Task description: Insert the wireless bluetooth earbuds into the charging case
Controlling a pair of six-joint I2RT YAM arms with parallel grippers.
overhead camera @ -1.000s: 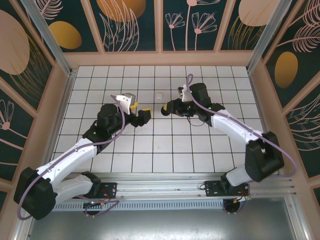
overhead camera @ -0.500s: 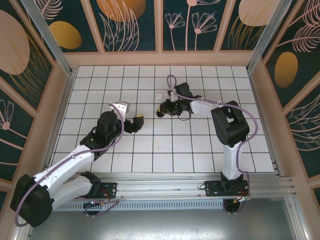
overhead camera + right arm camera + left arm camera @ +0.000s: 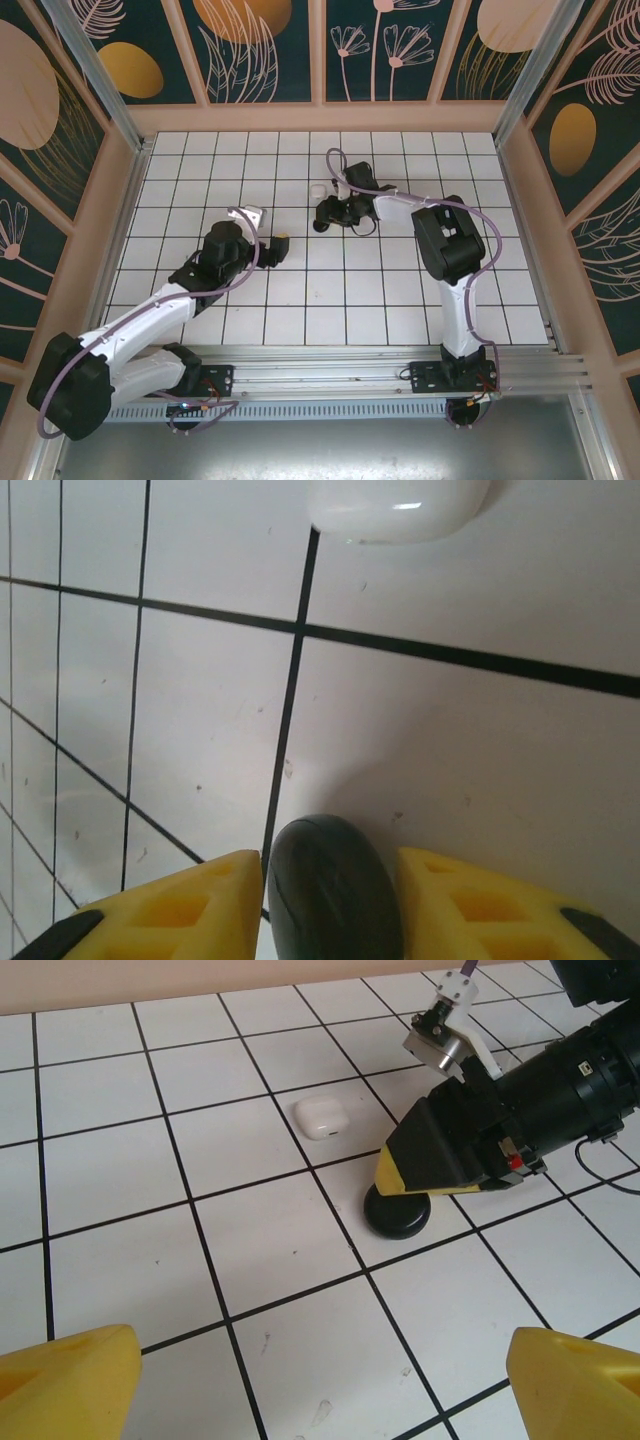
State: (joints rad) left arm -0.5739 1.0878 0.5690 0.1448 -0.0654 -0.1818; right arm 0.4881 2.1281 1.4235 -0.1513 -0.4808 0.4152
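Note:
A round black charging case (image 3: 397,1215) lies flat on the tiles, right under my right gripper (image 3: 326,215). From the right wrist, this black case (image 3: 335,890) sits between the two yellow fingers (image 3: 180,905) with thin gaps on both sides, so the right gripper (image 3: 330,900) is open around it. A smaller white rounded case (image 3: 321,1118) rests closed one tile farther back; it is also visible from above (image 3: 318,189) and from the right wrist (image 3: 397,505). My left gripper (image 3: 320,1380) hovers wide open over bare tile, short of both cases. The earbuds are out of view.
White tiled floor (image 3: 400,290) with wooden walls on the far, left and right sides. The right arm's elbow (image 3: 447,240) stands tall right of centre. The left arm (image 3: 150,315) stretches diagonally from the near left.
The right arm folded and reached left, bringing the black case down beside the white one, and its jaws widened. The left gripper shifted slightly nearer and opened a bit more.

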